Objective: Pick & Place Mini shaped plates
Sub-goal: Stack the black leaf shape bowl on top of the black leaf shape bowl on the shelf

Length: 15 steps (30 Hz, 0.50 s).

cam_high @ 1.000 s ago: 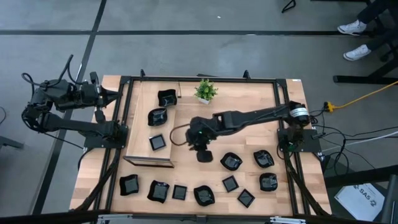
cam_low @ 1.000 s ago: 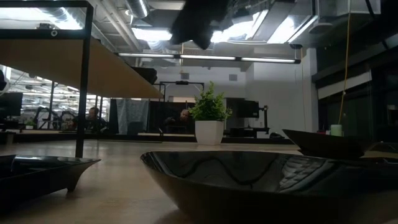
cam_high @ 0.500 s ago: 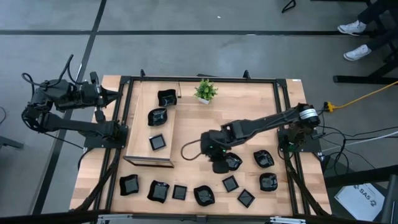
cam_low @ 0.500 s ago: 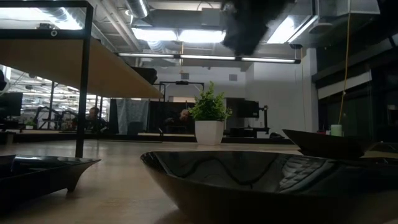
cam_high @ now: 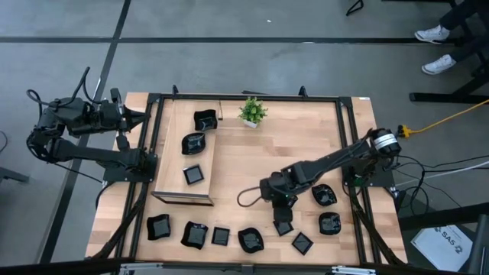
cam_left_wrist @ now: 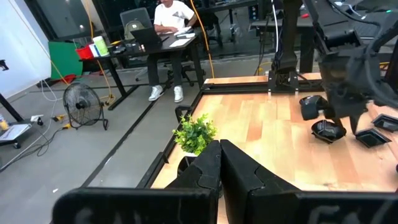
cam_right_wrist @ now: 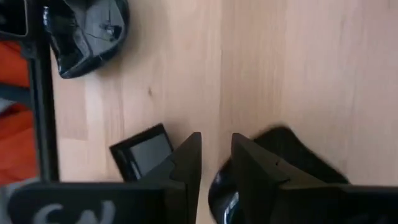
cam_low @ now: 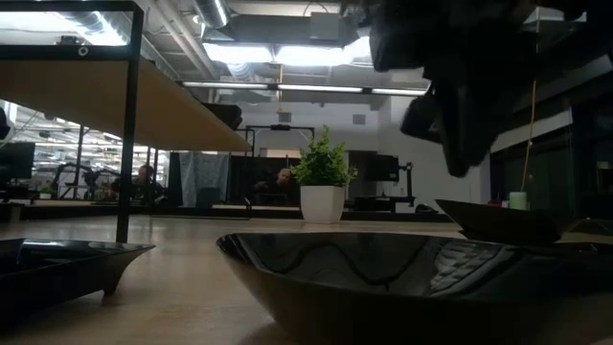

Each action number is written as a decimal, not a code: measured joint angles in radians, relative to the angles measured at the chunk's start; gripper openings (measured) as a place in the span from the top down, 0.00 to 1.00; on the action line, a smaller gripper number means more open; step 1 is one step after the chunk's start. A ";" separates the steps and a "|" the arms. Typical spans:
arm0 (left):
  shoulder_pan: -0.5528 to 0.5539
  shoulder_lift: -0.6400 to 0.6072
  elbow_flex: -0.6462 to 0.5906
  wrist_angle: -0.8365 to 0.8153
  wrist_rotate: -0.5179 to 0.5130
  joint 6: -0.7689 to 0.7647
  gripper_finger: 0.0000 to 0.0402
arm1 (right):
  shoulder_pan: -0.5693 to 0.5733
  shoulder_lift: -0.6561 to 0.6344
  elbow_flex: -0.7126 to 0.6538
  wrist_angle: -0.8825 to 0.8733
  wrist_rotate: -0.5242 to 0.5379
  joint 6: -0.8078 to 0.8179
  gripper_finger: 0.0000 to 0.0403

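Note:
Several glossy black mini plates lie along the table's near and right parts, among them a square one and a rounded one. Three more sit on a raised wooden platform. My right gripper hangs over the near-right group, open by a narrow gap. In the right wrist view, my right gripper points down at bare wood between a square plate and a rounded plate. A wavy plate lies farther off. My left gripper is shut, parked beyond the table's left edge.
A small potted plant stands near the far edge. A black frame borders the table. In the low view a large plate fills the foreground, with my right gripper above it. People sit at desks in the room behind.
My right gripper has travelled from the table's middle, beside the platform, toward the near-right, over the group of plates, and has come down lower. My left arm has kept still. No plate has moved.

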 joint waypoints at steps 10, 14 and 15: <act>0.000 0.000 0.000 0.000 0.000 0.000 0.99 | 0.084 0.000 -0.002 -0.014 0.083 0.042 0.78; 0.000 0.000 0.000 0.000 0.000 0.000 0.99 | 0.108 0.000 -0.002 -0.041 0.136 0.134 0.78; 0.000 0.000 0.000 0.000 0.000 0.000 0.99 | 0.113 0.000 -0.002 -0.055 0.154 0.156 0.78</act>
